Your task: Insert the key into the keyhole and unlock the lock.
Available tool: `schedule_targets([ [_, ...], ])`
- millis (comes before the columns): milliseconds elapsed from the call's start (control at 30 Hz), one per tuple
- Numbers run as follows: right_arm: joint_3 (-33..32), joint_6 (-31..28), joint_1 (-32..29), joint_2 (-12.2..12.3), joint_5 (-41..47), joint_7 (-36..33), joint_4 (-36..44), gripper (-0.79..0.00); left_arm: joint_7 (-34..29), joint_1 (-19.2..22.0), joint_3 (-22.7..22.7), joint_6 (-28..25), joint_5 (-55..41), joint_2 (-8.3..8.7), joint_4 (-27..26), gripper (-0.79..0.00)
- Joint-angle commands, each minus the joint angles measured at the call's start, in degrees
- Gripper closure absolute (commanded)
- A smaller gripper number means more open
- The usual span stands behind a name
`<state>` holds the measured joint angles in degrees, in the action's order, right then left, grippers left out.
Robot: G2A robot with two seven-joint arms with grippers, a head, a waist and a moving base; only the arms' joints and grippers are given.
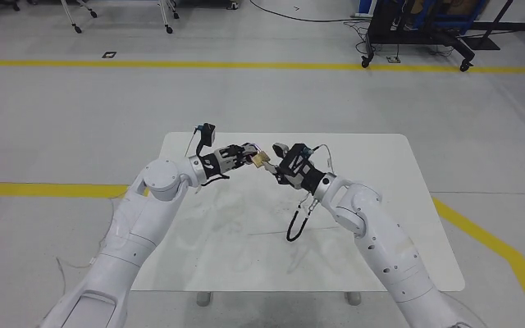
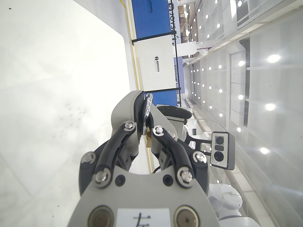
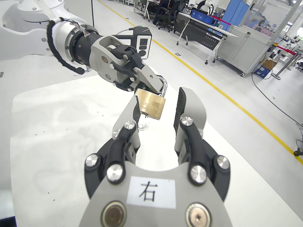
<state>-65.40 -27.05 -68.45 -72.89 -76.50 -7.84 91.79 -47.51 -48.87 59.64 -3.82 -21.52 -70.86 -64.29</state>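
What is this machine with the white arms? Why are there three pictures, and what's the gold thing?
It is a robot with two arms. Each arm ends in a gripper, like a hand with two fingers. One picture looks down from above at the white table. The other two come from small cameras on the wrists. The left gripper pinches the metal loop of a brass padlock and holds it in the air. The right gripper is open, one finger on each side of the lock. A small silver key seems to stick out underneath.

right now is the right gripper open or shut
Open: the right gripper has its fingers apart, the lock between them.
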Motion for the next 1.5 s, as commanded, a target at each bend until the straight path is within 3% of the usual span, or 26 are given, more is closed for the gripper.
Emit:
schedule_targets([
  [0, 0.2, 0.9, -0.4, 0.0, -0.8, 0.0, 0.6, -0.354, -0.4, 0.0, 0.1, -0.1, -0.6, -0.05, 0.1, 0.0],
  [200, -0.6, 1.1, -1.7, 0.3, -1.9, 1.2, 2.1, -0.382, -0.8, 0.2, 0.1, 0.0, -0.7, -0.18, 0.5, 0.0],
  [233, -1.1, 1.2, -2.2, 0.5, -2.4, 1.7, 2.8, -0.437, -0.8, 0.2, -0.1, 0.2, -0.3, -0.22, 0.6, 0.0],
  [300, -2.8, 1.3, -3.9, 0.9, -4.0, 3.1, 4.5, -0.767, -0.6, 0.5, -0.9, 0.7, 1.0, -0.37, 0.5, 0.0],
  [333, -4.0, 1.5, -5.1, 1.2, -4.7, 4.0, 5.7, -0.785, -0.4, 0.6, -1.5, 1.0, 1.8, -0.47, 0.5, 0.0],
  [400, -7.1, 0.9, -8.2, 1.8, -4.5, 6.3, 7.9, -0.785, -0.2, 1.1, -2.9, 1.9, 3.3, -0.77, 0.7, 0.0],
  [667, -7.1, 0.9, -8.2, 1.8, -4.5, 6.3, 7.9, -0.785, 0.4, 6.3, -10.6, 7.3, 9.2, -3.22, 4.0, 0.0],
  [867, -7.1, 0.9, -8.2, 1.8, -4.5, 6.3, 7.9, -0.785, -0.4, 11.7, -17.3, 12.2, 13.1, -6.09, 9.2, 0.0],
  [1100, -7.1, 0.9, -8.2, 1.8, -4.5, 6.3, 7.9, -0.785, -2.6, 17.2, -25.4, 22.4, 19.9, -9.82, 15.8, 0.0],
  [1300, -7.1, 0.9, -8.2, 1.8, -4.5, 6.3, 7.9, -0.785, -3.1, 19.7, -29.1, 25.6, 22.3, -12.72, 20.2, 0.0],
  [1333, -7.1, 0.9, -8.2, 1.8, -4.5, 6.3, 7.9, -0.785, -3.1, 19.9, -29.4, 25.6, 22.2, -13.1, 20.8, -0.08],
  [1367, -7.1, 0.9, -8.2, 1.8, -4.5, 6.3, 7.9, -0.785, -3.1, 20.0, -29.5, 25.5, 22.2, -13.44, 21.4, -0.274],
  [1400, -7.1, 0.9, -8.2, 1.8, -4.5, 6.3, 7.9, -0.785, -3.2, 20.3, -29.7, 25.5, 22.2, -13.76, 22.0, -0.382],
  [1433, -7.1, 0.9, -8.2, 1.8, -4.5, 6.3, 7.9, -0.785, -3.3, 20.4, -29.9, 25.4, 22.2, -14.05, 22.4, -0.579],
  [1467, -7.1, 0.9, -8.2, 1.8, -4.5, 6.3, 7.9, -0.785, -3.4, 20.6, -30.0, 25.2, 22.3, -14.32, 22.9, -0.727],
])
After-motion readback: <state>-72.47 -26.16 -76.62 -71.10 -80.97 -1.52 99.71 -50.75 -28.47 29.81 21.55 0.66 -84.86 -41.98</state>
